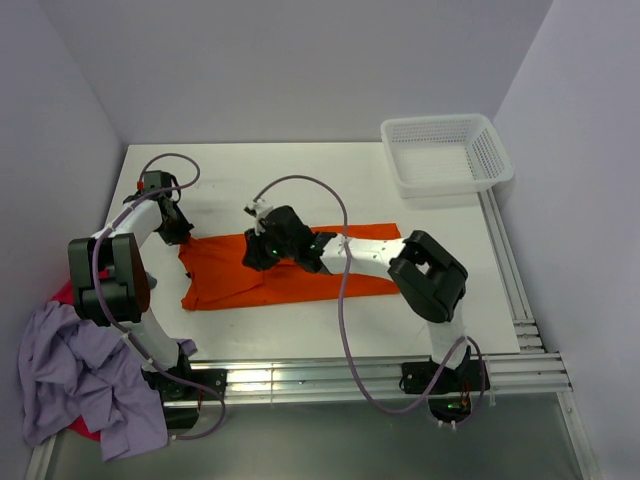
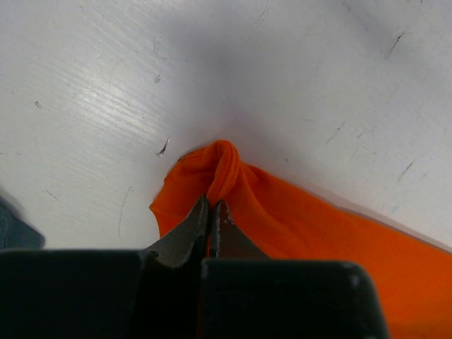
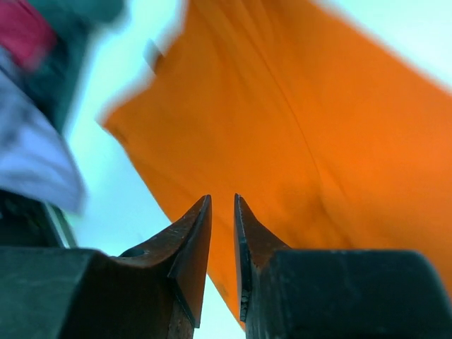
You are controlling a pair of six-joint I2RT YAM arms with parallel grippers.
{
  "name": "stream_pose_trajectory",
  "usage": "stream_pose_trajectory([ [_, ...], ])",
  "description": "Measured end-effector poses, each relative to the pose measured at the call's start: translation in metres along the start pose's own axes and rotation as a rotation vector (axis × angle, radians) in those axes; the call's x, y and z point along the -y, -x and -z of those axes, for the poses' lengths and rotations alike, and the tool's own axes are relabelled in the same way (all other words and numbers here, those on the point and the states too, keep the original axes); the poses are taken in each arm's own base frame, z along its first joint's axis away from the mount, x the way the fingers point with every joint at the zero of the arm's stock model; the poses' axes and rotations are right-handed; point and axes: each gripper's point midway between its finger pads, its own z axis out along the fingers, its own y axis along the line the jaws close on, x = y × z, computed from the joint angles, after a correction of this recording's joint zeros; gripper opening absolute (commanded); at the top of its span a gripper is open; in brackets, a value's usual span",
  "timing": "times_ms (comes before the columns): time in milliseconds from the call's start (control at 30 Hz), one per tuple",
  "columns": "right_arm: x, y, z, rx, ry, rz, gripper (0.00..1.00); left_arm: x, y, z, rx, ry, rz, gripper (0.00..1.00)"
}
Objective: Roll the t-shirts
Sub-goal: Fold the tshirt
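Robot lab cell: plain walls (image 1: 300,60), white table (image 1: 300,185), 2 arms (image 1: 425,275) on aluminium rails (image 1: 330,378).

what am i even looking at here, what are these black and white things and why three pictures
These are two robot arms bolted to the near edge of a white table. The wide picture comes from a fixed camera above and behind them; the other two come from a camera on each wrist, looking past that arm's own fingers. An orange t-shirt lies folded into a long strip on the table. The left end effector is pinched shut on a bunched fold at its edge. The right end effector hovers over the shirt, jaws slightly apart, holding nothing. A white perforated basket sits at the far right corner, and a heap of lavender clothing lies at the near left, beside the left arm's base.
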Motion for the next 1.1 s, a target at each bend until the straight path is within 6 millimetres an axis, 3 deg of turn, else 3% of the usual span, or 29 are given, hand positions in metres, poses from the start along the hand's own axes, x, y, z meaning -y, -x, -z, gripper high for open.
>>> stream_pose_trajectory([
  [100,-0.022,0.031,-0.015,0.058,0.048,0.019,0.25,0.0,0.0,0.0,0.0,0.001,0.0,0.0],
  [167,-0.032,0.035,-0.024,0.062,0.068,0.025,0.24,0.0,0.0,0.0,0.0,0.001,0.0,0.0],
  [300,-0.04,0.015,-0.038,0.009,0.077,0.025,0.22,0.0,0.0,0.0,0.0,0.002,0.0,0.0],
  [467,-0.024,-0.027,-0.03,-0.081,-0.005,0.018,0.21,0.0,0.001,0.001,0.001,0.005,0.0,0.0],
  [600,0.005,-0.038,0.008,-0.105,-0.165,0.018,0.21,0.002,0.006,0.001,0.007,0.005,0.0,0.01],
  [800,0.054,-0.012,0.104,0.032,-0.387,-0.084,0.24,0.002,0.005,-0.003,-0.005,0.012,-0.001,0.0],
  [900,0.11,-0.01,0.154,0.112,-0.533,-0.231,0.24,0.003,0.007,-0.006,-0.013,0.014,-0.002,0.0],
  [967,0.153,-0.02,0.186,0.156,-0.659,-0.34,0.26,0.006,0.011,-0.008,-0.012,0.01,-0.001,0.0],
  [1033,0.19,-0.038,0.213,0.165,-0.797,-0.435,0.34,0.007,0.013,-0.009,-0.012,0.008,-0.001,0.0],
  [1100,0.203,-0.051,0.223,0.142,-0.869,-0.481,0.53,0.009,0.015,-0.01,-0.011,0.005,-0.001,0.0],
])
